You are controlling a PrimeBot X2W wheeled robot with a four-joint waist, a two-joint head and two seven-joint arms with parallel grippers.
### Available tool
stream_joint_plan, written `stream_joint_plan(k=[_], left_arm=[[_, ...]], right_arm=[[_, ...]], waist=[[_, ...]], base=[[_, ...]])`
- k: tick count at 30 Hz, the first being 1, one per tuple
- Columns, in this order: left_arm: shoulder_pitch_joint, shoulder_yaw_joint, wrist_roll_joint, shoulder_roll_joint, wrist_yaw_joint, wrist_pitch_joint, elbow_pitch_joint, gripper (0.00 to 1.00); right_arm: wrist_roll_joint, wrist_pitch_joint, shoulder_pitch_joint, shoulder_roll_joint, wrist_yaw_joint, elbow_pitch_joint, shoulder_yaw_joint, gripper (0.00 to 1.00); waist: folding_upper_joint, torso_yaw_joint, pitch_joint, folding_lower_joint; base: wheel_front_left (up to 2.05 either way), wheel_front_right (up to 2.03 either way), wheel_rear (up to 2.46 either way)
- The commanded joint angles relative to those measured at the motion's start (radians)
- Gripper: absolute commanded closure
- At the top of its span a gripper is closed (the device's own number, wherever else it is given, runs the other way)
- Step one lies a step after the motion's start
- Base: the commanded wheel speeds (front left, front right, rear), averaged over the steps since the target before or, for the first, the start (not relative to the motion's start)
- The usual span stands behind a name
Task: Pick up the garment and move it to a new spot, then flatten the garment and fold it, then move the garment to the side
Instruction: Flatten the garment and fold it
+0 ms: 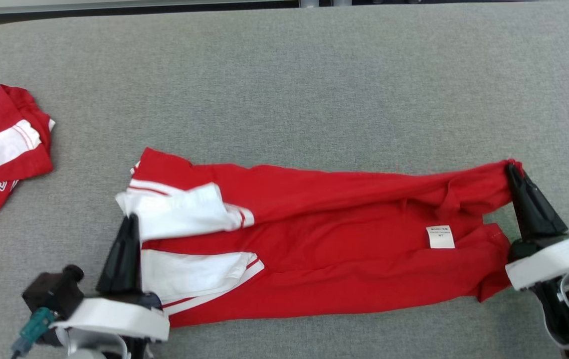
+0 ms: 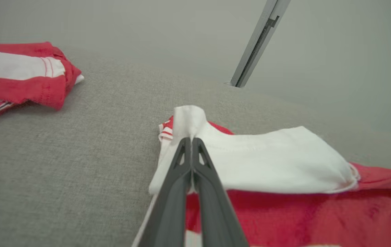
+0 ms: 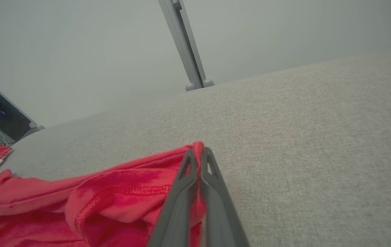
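Garment (image 1: 324, 239) lengthwise left-right, sleeves pointing left

Tapered dark-grey fingers (image 1: 122, 259) on left gripper (image 1: 133, 217) and right gripper (image 1: 511, 166), white wrist shells (image 1: 553, 259), black knobs (image 1: 73, 272), teal cable plug (image 1: 39, 323) (left wrist).

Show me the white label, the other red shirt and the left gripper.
white label (image 1: 440, 236): head view, middle of the tag.
other red shirt (image 1: 0, 149): head view, its white stripe.
left gripper (image 2: 191, 140): left wrist view, between its fingertips.
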Motion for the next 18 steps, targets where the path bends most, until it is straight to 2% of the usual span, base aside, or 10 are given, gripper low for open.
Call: stream_joint_plan(k=[1,8,9,10,11,12,18], left_arm=[[0.015,0.000,-0.010,0.003,0.006,0.004,-0.003,1.00],[0.051,-0.009,-0.042,-0.007,0.012,0.032,0.063,1.00],[0.049,-0.008,-0.048,-0.008,0.012,0.034,0.074,0.93],[0.047,-0.008,-0.054,-0.009,0.011,0.037,0.084,0.62],[0.045,-0.009,-0.054,-0.009,0.014,0.041,0.094,0.16],[0.044,-0.011,-0.061,-0.010,0.012,0.044,0.102,0.00],[0.039,-0.011,-0.047,-0.006,0.020,0.017,0.128,0.00]], right_arm=[[-0.003,-0.014,0.024,-0.007,-0.002,-0.015,0.004,1.00],[-0.057,-0.054,0.147,-0.005,-0.002,-0.091,0.013,0.99],[-0.069,-0.053,0.162,-0.002,-0.002,-0.097,0.014,0.66],[-0.082,-0.044,0.176,0.001,-0.002,-0.100,0.017,0.50],[-0.094,-0.041,0.188,0.006,-0.002,-0.105,0.022,0.16],[-0.109,-0.037,0.200,0.011,-0.002,-0.109,0.025,0.01],[-0.198,-0.033,0.254,0.043,-0.002,-0.111,0.003,0.00]], waist=[[0.0000,0.006,-0.007,0.0000],[0.0000,0.015,-0.023,0.0000],[0.0000,0.014,-0.023,0.0000],[0.0000,0.014,-0.023,0.0000],[0.0000,0.014,-0.023,0.0000],[0.0000,0.015,-0.023,0.0000],[0.0000,0.015,-0.027,0.0000]], base=[[0.00,0.00,0.00],[0.00,0.00,0.00],[0.00,0.00,0.00],[0.00,0.00,0.00],[0.00,0.00,0.00],[0.00,0.00,0.00],[0.00,0.00,0.00]])
